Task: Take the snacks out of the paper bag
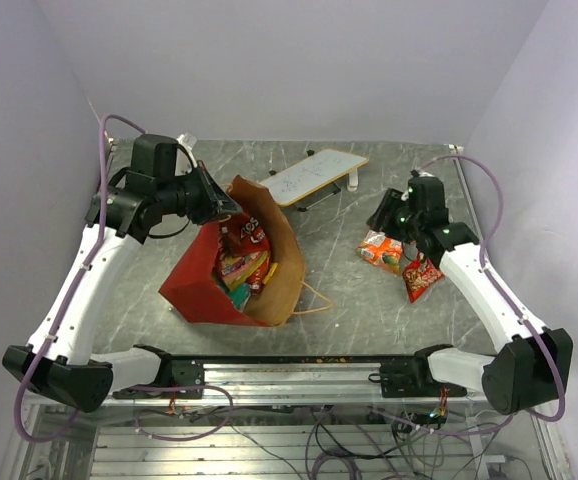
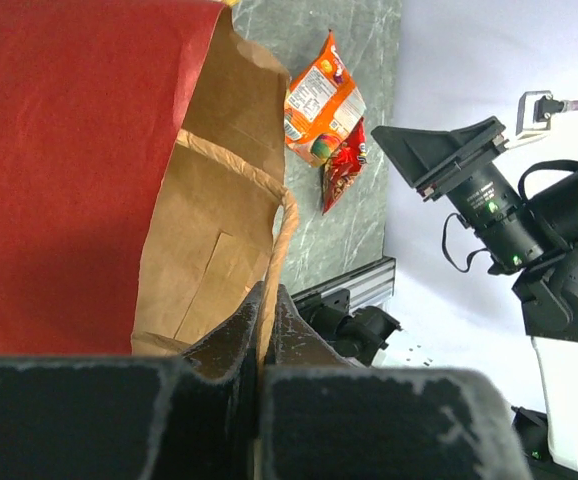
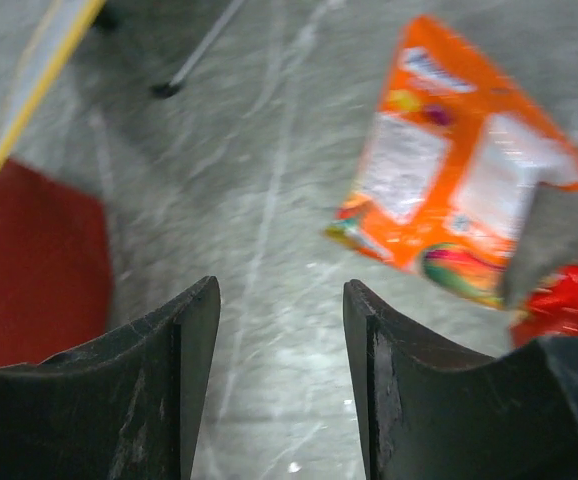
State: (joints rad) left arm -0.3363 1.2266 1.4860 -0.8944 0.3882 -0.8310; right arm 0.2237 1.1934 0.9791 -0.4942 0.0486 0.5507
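Note:
The paper bag [image 1: 201, 292], red outside and brown inside, lies tipped on the table with its mouth facing right. Several snacks [image 1: 241, 262] show inside it, a red Doritos packet among them. My left gripper [image 1: 227, 205] is shut on one of the bag's string handles; in the left wrist view its fingers [image 2: 266, 295] pinch the string. An orange packet [image 1: 381, 250] and a red packet [image 1: 422, 277] lie on the table at the right. My right gripper [image 1: 381, 218] hovers just left of them, open, with only bare table between its fingers [image 3: 281, 295].
A flat white board [image 1: 317, 175] with a tan edge lies at the back centre. A loose string handle [image 1: 314, 300] trails from the bag's mouth onto the table. The right wrist view has the orange packet [image 3: 459, 190] at upper right and the bag's red side [image 3: 29, 270] at left.

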